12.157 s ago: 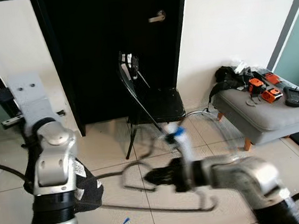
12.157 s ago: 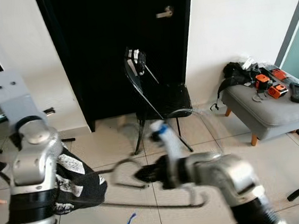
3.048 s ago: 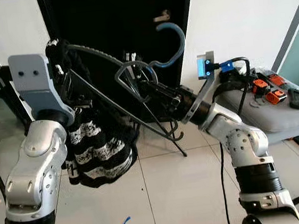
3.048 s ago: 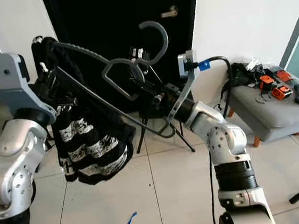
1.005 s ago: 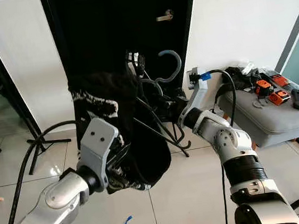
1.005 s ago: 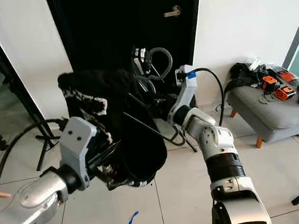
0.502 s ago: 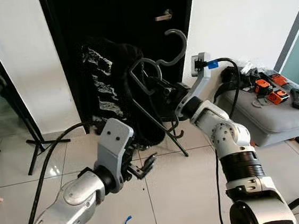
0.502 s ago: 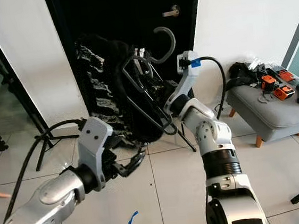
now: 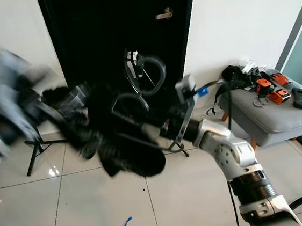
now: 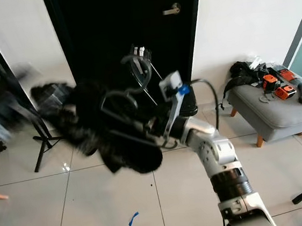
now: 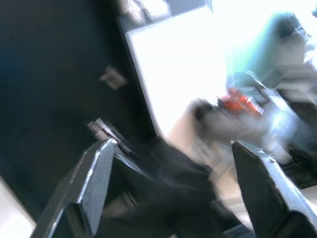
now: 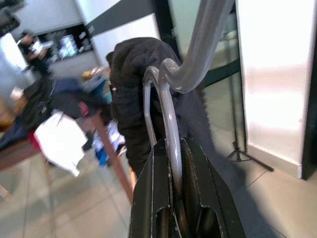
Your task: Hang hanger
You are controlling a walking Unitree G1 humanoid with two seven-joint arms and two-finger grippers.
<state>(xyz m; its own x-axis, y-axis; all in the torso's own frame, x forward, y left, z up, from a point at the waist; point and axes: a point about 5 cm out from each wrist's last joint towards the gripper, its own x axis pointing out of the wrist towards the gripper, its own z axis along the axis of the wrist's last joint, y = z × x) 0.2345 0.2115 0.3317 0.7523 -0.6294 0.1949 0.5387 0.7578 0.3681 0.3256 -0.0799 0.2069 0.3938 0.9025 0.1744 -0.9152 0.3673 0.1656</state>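
A tall black door [image 9: 117, 46] fills the upper centre of the head views, with pale walls either side and a grey ottoman [image 9: 272, 112] at the right edge. Across the middle hangs a bunched black garment [image 10: 115, 135], draped on a grey hanger [image 9: 148, 86] whose hook curls up at centre frame before a folding chair [image 10: 163, 98]. The right gripper [image 12: 173, 173] is clamped on the hanger's neck, its fingers pressed together around the rod. The left gripper [image 11: 173, 188], blurred at the left edge of the head views, has its fingers spread wide with the black garment between them.

The likely trouble: the heavy garment could swing and twist the hanger in that narrow grip, so the hook misses its mark. The cloth might also slide off the hanger, or snag on the chair.
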